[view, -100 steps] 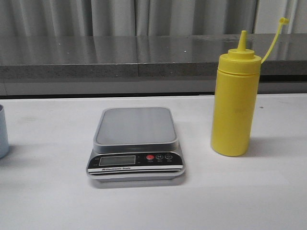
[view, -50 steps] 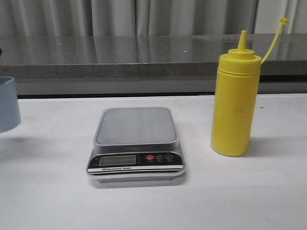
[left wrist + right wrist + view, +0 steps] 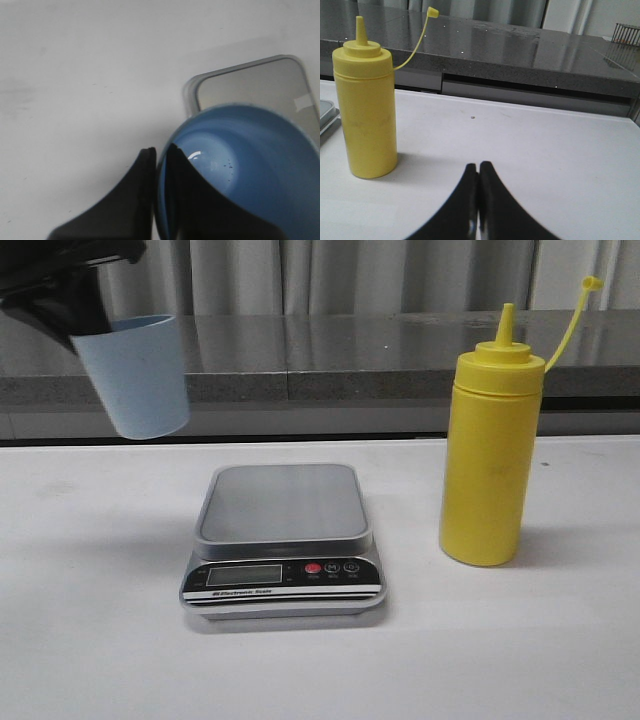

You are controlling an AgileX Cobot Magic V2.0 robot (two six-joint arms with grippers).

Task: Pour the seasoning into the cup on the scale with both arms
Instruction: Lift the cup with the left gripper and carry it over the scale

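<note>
the left gripper [image 3: 159, 165] grasps the blue cup [image 3: 135, 375] by its rim, one finger inside the wall and one outside, as the left wrist view shows. in the front view the cup hangs in the air at the upper left of the frame, clear of the table [image 3: 90, 640], tilted slightly with its mouth up. it sits to the left of and above the scale [image 3: 284, 540], not over the platform centre. the cup's inside shows a few small dark specks on the bottom; otherwise nothing is seen in it.

the scale rests at the centre of the front view, platform bare, black front panel with display and red button [image 3: 313, 568] facing the camera.

the yellow bottle [image 3: 491, 455] stands upright on the table at the right of the frame, well apart from the scale, nozzle uncovered, its cap [image 3: 592, 283] held up on a thin strap to the right.

the right gripper [image 3: 479, 172] is clenched, fingers pressed together with nothing between them. in the right wrist view it sits well above the table, apart from the bottle at the left of that frame.
</note>
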